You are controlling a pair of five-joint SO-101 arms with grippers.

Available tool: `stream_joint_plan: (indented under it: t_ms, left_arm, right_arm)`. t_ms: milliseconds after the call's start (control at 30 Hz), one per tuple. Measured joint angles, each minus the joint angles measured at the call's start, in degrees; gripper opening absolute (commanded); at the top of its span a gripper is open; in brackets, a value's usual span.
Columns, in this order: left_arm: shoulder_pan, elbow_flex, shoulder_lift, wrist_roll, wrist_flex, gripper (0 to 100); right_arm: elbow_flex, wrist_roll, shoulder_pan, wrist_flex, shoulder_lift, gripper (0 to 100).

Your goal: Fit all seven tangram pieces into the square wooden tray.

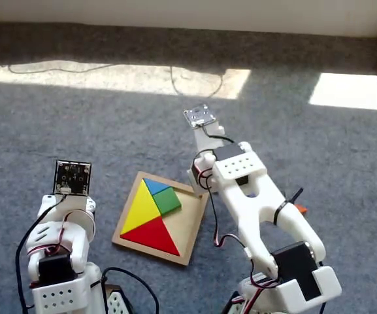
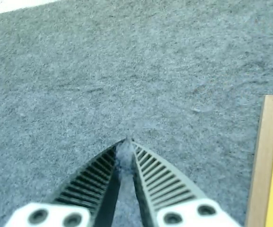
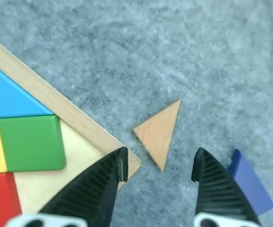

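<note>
Just ahead of the right hand [image 3: 161,156], spread wide and empty, lies a tan triangle [image 3: 159,132]; next, seemingly, lower and grip it. The left hand [image 2: 126,143] is closed, empty.

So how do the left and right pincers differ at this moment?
The left pincer is shut, tips meeting; the right pincer is open. The left pincer is over bare carpet, with the tray off to one side; the right pincer is at a corner of the tray, facing a tan triangle. Both have ribbed black fingers.
</note>
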Motion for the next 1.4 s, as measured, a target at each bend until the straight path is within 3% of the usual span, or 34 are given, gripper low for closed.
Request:
stream_joint_plan:
  t_ms: [267, 1400]
  left_arm:
    - [0.0, 0.0, 0.0, 0.0, 0.0, 1]
    - [0.0, 0.0, 0.0, 0.0, 0.0, 1]
  right_arm:
    - [-1.1, 0.0, 0.0, -1.5, 7.2, 22.0]
    - [-1.6, -3.3, -1.9, -7.3, 9.1, 21.6]
